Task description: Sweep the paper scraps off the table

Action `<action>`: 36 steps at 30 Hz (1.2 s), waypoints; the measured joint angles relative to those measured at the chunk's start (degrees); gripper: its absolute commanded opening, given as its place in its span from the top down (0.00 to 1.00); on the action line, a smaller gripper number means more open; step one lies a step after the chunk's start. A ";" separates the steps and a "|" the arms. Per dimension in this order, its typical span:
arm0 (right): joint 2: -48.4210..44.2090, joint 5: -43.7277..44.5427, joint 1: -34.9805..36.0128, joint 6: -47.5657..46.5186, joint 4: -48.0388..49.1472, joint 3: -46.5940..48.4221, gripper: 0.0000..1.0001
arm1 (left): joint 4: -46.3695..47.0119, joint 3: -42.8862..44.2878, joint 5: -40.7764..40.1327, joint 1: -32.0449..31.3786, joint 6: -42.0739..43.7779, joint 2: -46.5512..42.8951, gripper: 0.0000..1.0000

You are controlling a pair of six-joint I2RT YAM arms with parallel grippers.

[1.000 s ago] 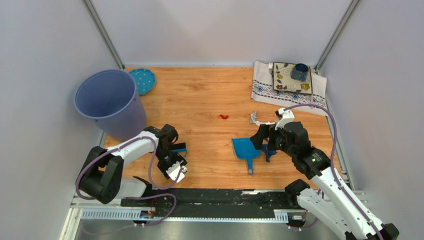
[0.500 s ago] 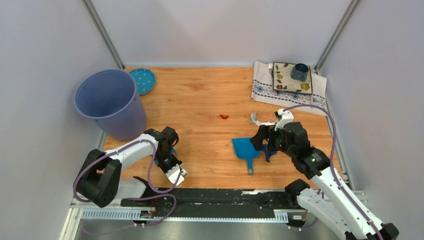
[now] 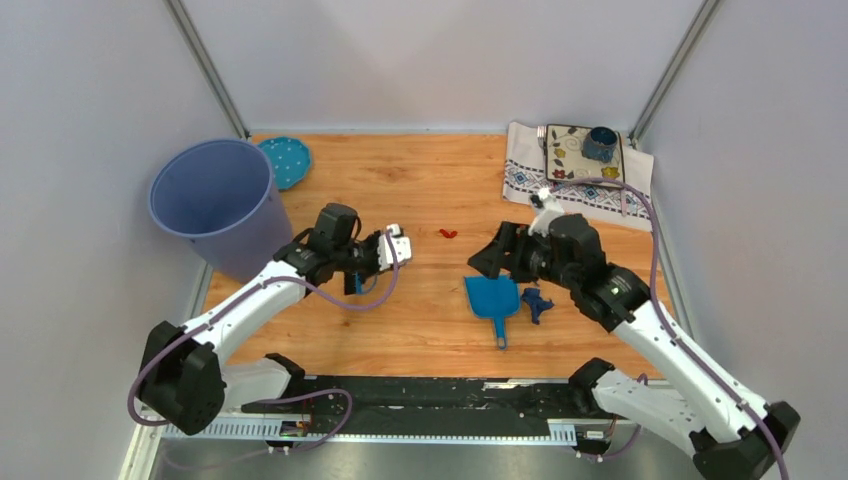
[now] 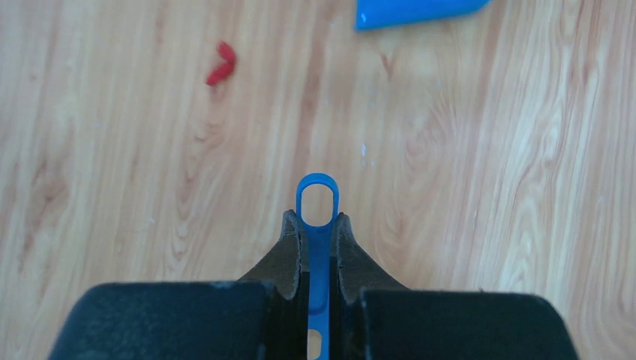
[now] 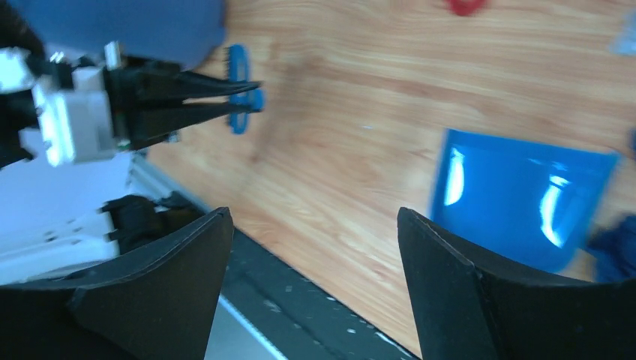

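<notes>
The left gripper [image 4: 316, 225] clamped the blue handle [image 4: 317, 196] and carried it toward 1 o'clock, while the right gripper [image 5: 313, 221] shifted toward 10 o'clock.

My right gripper [image 5: 313, 221] hangs, black fingers spread wide, over the orange-brown wood-grain table [image 5: 352, 97] — a glossy blue plastic dustpan [image 5: 525, 199] lies at right, a small red paper scrap [image 5: 465, 6] beyond. At left, the left gripper [image 5: 253, 97] clamps a slim blue handle [image 5: 238, 64].

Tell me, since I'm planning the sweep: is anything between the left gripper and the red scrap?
Nothing visible: only table wood lies between the left gripper, shut on a blue handle, and the red scrap.
</notes>
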 measured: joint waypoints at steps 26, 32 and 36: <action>36.98 -19.08 7.13 7.56 15.04 18.73 0.44 | -0.42 4.57 4.66 0.00 -21.73 -2.32 1.00; 41.83 -20.65 7.56 7.85 15.06 19.02 0.52 | -0.26 4.63 4.90 0.00 -21.75 -2.32 1.00; 43.08 -21.97 7.65 8.48 16.02 19.02 0.57 | -0.28 4.85 4.94 0.00 -21.86 -2.29 1.00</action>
